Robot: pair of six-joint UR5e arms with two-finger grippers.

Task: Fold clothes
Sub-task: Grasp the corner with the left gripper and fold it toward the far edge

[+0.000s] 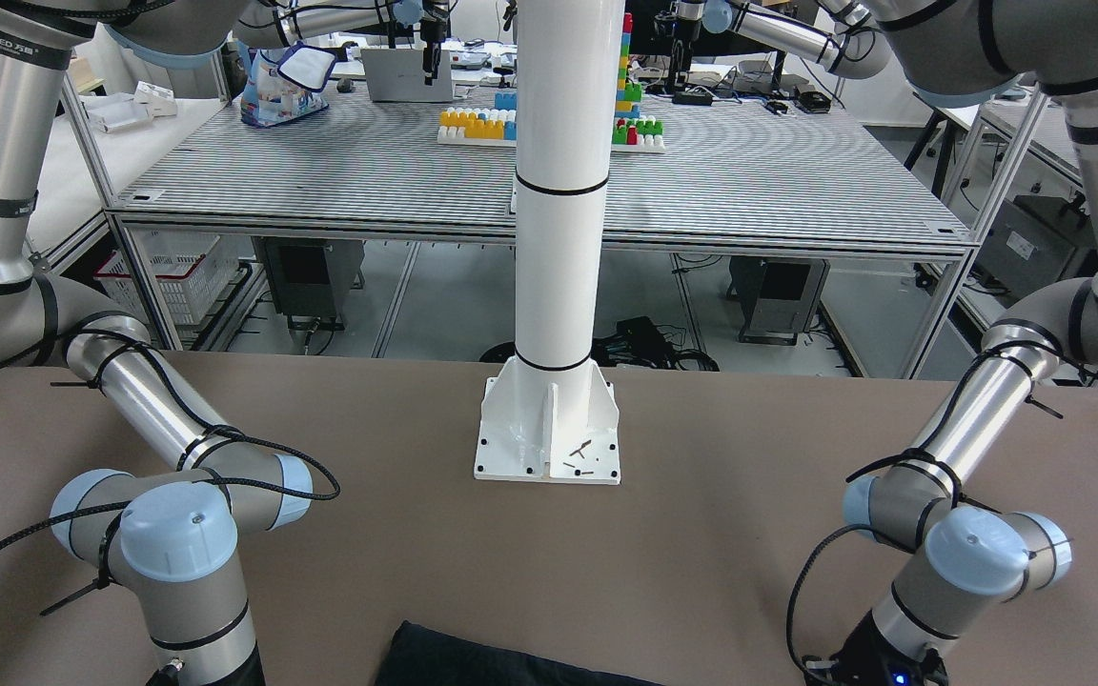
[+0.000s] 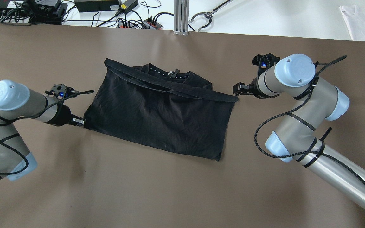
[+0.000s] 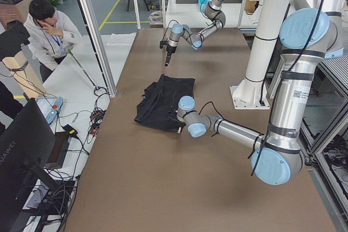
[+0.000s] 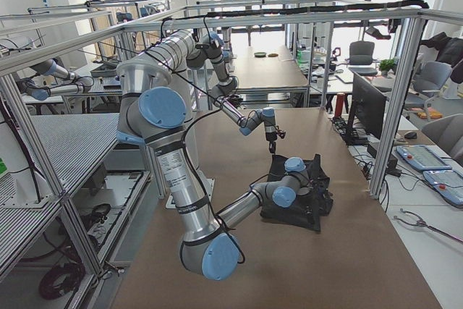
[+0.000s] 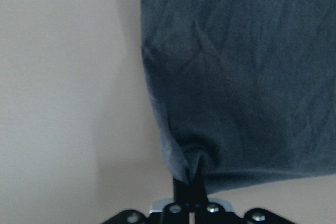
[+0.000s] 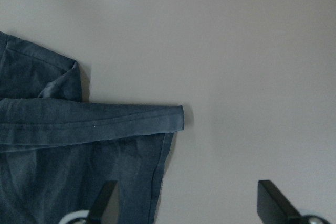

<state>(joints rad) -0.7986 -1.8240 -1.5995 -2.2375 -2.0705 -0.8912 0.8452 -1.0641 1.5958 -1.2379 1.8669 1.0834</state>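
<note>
Black garment [image 2: 160, 117] lies flat on the tabletop [image 2: 157, 193], roughly centred left-to-right and nearer the far edge, with a folded band running across its far side. Left gripper [image 2: 81, 122] is clamped tight on the garment's near left corner, fabric bunched at the fingers. Right gripper [image 2: 237, 89] is spread wide and holds nothing. It sits just off the band's right end, one finger [image 6: 102, 199] over the garment's right edge.

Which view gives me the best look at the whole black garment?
Overhead exterior: the whole garment lies in frame, with its folded-over top band plain to see. Front-facing catches only one edge at the frame's bottom. The side views show it small and partly hidden. Each wrist view shows just one corner.
</note>
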